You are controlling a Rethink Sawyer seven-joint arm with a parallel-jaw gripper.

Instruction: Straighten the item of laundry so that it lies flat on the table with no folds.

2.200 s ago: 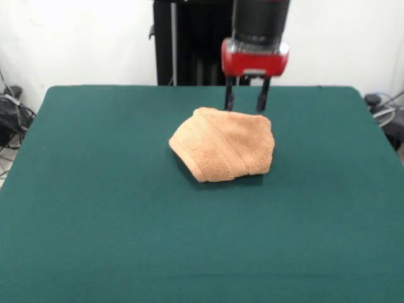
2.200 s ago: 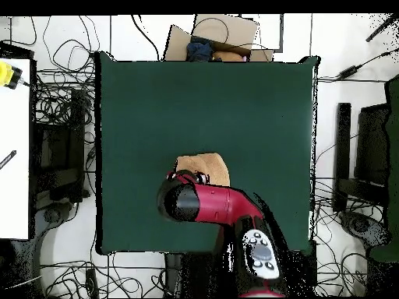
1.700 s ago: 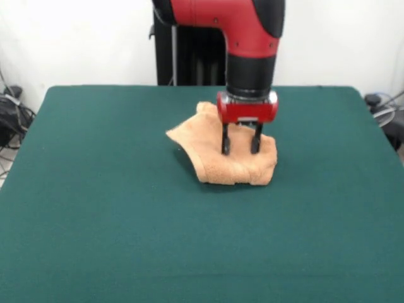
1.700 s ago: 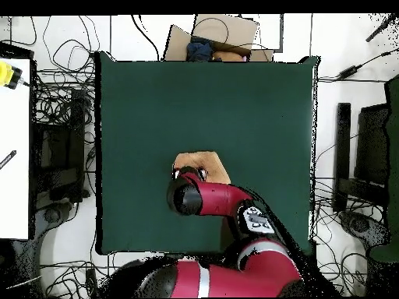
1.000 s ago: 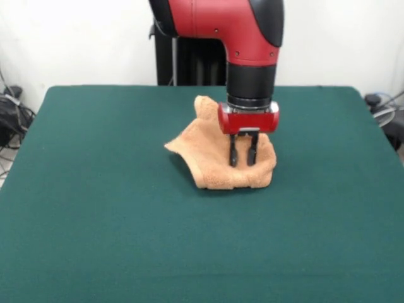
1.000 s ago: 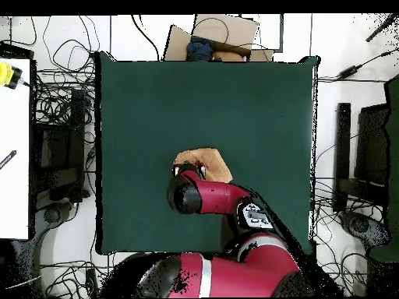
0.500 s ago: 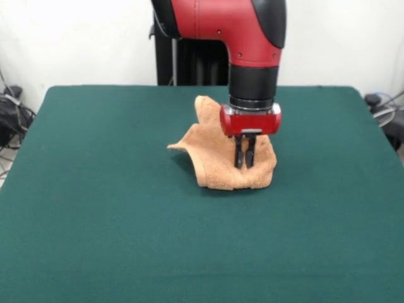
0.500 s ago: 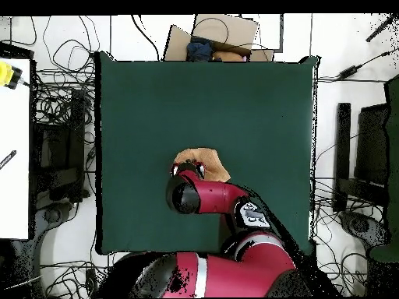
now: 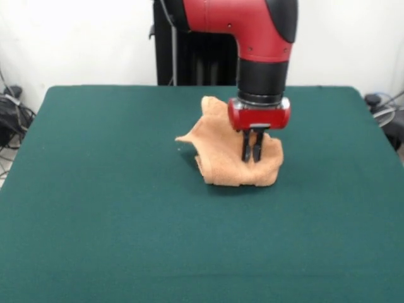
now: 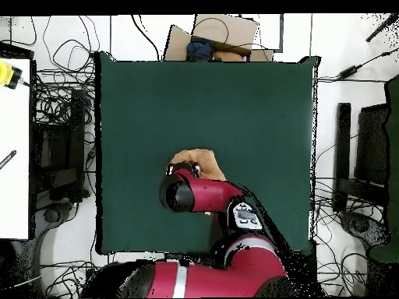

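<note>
Gripper [image 9: 253,153] clenched on a pinch of the bunched towel [image 9: 230,154] near the far middle of the table [image 9: 95,208] (mid-grasp step), next move probably needs lifting and dragging to unfold it.

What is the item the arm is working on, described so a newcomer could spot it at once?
Look at the big dark green table and find the red and black arm coming down over its middle. Under it, the gripper is shut on a small tan-orange towel, bunched and partly raised off the cloth. It is the only loose thing on the table.
</note>
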